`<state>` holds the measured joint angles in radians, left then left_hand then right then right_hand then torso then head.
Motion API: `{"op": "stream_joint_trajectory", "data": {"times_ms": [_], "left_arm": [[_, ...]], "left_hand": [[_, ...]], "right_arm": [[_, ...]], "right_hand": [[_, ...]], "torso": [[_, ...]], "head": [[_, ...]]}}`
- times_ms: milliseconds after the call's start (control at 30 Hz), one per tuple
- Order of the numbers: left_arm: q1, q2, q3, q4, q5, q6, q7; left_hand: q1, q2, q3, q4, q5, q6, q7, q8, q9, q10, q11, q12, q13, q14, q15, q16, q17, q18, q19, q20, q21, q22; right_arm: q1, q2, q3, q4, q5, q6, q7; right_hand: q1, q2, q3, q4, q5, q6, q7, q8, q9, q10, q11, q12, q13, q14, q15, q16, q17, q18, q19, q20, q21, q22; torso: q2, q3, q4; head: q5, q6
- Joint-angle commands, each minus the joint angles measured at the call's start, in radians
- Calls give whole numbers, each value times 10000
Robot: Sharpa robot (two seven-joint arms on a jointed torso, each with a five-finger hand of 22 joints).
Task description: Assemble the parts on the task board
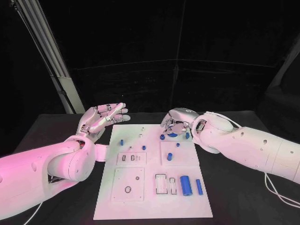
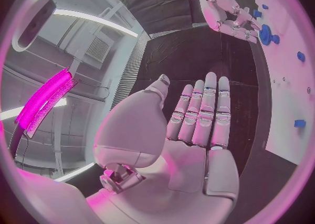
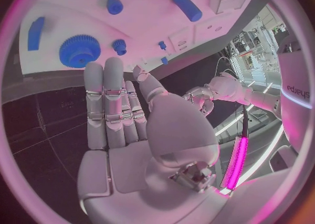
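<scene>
- Head view: I see the task board [image 1: 153, 187], a long white plate lying mid-table with recessed cut-outs and small blue parts scattered on it. A thick blue cylinder [image 1: 185, 185] and a thinner blue pin [image 1: 198, 187] lie side by side near its close right corner. My left hand [image 1: 102, 118] hovers off the board's far left corner, fingers spread, holding nothing. My right hand [image 1: 177, 123] hangs over the far right end, fingers pointing down at a blue gear [image 1: 172, 135].
- Left wrist view: the palm [image 2: 190, 145] is flat, fingers straight and together, nothing in it.
- Right wrist view: the right hand is open too, fingers extended side by side, empty; the toothed gear [image 3: 79, 51] sits on the board just beyond the fingertips [image 3: 104, 69].
</scene>
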<state>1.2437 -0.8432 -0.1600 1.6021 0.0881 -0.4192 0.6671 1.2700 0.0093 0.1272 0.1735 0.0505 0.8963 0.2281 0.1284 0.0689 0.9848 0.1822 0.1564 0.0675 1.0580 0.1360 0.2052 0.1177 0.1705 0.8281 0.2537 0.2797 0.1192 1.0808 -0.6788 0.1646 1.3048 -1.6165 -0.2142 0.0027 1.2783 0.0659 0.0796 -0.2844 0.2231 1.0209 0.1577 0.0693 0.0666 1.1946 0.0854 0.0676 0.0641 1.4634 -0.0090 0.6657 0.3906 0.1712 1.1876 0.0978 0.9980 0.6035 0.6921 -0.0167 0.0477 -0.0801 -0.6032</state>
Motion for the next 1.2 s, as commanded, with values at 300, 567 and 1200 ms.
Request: {"op": "stream_joint_trajectory", "data": {"times_ms": [300, 567, 1200], "left_arm": [[0, -17, 13, 44, 68, 216, -57], [3, -26, 13, 13, 70, 257, -103], [4, -12, 13, -47, 71, 327, -195]], "left_hand": [[-77, 21, -65, -118, 38, 8, 210, -146, -35, 8, 91, -173, -32, 18, 64, -157, -11, 140, 123, 18, -35, -56], [-83, 23, -70, -122, 38, 6, 213, -155, -36, 4, 94, -184, -32, 10, 68, -170, -14, 139, 132, 19, -35, -59], [-94, 27, -81, -134, 38, -3, 223, -178, -38, -10, 104, -212, -34, -7, 76, -203, -21, 137, 147, 25, -39, -70]], "right_arm": [[100, 66, 12, 200, -1631, 1053, -685], [106, 52, 12, 281, -1749, 1357, -790], [108, 247, 12, 86, -1894, 1729, -836]], "right_hand": [[-202, -58, 70, 52, -132, -191, 55, -49, -10, -443, 91, -49, 24, 217, 102, 2159, 1931, -411, 572, 68, 1868, 2383], [-123, -10, 230, 46, -276, -199, 90, -42, -7, -479, 111, -20, 43, 189, 136, 3099, 2854, -521, 782, 104, 2477, 3204], [8, 270, 1117, 65, -639, -9, 127, -24, -2, -451, 144, -23, 25, 106, 172, 4134, 3788, -632, 938, 160, 3129, 4055]], "torso": [[292, -50, 134], [354, -51, 149], [425, -29, 174]], "head": [[-111, -13], [-82, -13], [-102, -20]]}}
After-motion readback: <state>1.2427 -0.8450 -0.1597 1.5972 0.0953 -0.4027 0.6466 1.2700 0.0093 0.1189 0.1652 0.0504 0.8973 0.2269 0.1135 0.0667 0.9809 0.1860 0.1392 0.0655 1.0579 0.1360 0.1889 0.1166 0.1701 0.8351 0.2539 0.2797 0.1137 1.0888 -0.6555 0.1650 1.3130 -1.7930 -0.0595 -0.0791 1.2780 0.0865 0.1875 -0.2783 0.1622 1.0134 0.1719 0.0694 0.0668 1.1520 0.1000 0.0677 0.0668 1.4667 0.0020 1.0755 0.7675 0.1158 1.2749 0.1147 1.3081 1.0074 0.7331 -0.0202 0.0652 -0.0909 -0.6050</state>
